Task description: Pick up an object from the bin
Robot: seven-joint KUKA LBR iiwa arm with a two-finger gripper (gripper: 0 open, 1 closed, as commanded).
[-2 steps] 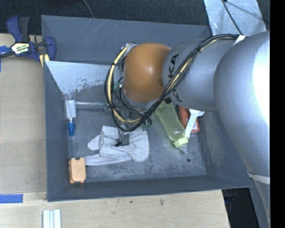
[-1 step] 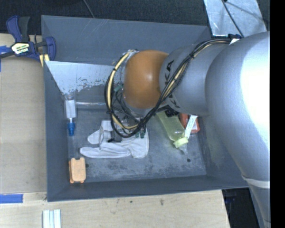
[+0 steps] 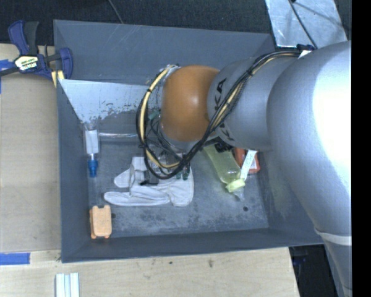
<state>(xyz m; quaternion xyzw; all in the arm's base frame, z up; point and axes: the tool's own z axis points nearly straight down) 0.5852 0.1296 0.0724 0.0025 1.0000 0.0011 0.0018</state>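
A dark part of my gripper point(image 3: 153, 171) shows under the arm's orange dome, low over the middle of the bin. It sits right at the upper edge of a crumpled white glove point(image 3: 151, 193) lying on the bin floor. Whether it touches the glove I cannot tell. Just to its right lies a pale yellow-green bottle point(image 3: 224, 166), partly under the arm, with a red and white packet point(image 3: 247, 161) beside it.
A white marker with a blue tip point(image 3: 91, 148) lies along the left wall. A tan block point(image 3: 101, 221) sits in the front left corner. A clear tube point(image 3: 117, 132) lies near the back. The arm covers much of the back of the bin's right half.
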